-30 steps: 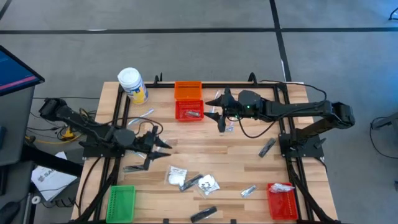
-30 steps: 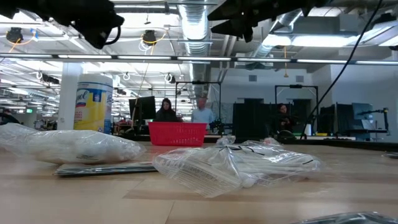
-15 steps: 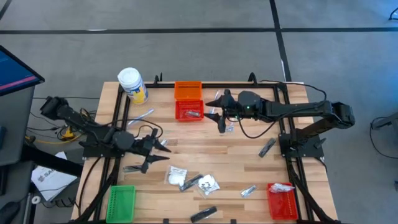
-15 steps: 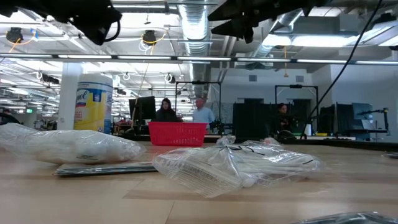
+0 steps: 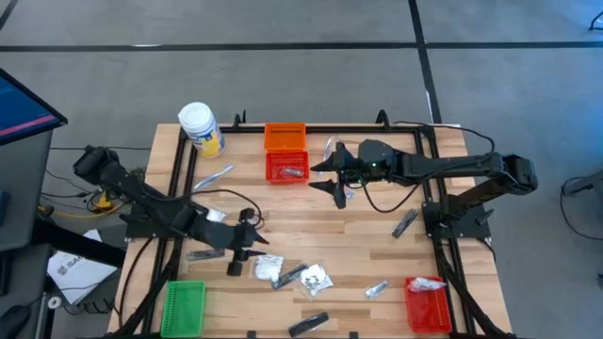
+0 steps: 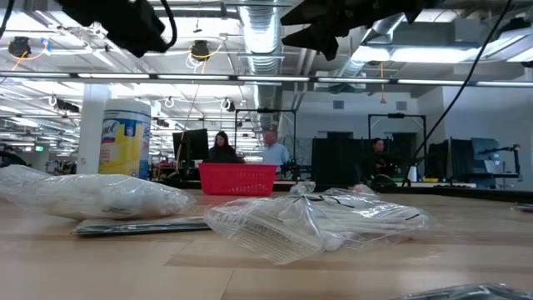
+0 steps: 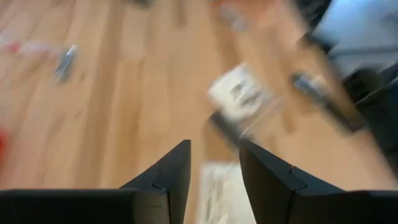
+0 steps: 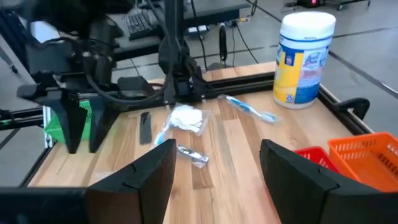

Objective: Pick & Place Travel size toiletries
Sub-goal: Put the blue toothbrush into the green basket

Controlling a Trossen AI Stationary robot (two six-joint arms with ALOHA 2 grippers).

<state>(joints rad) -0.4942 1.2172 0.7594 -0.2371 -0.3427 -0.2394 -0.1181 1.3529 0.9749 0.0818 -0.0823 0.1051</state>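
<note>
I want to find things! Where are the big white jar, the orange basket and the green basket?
Big white jar [image 5: 196,118], high view, on its white lid.
Orange basket [image 5: 285,137], high view, on its mesh floor.
Green basket [image 5: 184,307], high view, on its mesh floor.

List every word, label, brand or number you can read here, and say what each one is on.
None can be read for certain.
Big white jar: its yellow and blue label carries print, too blurred to read.
White packets: dark marks on them, too small to read.
Sheet of paper off the table's left edge: dark lettering, too small to read.
</note>
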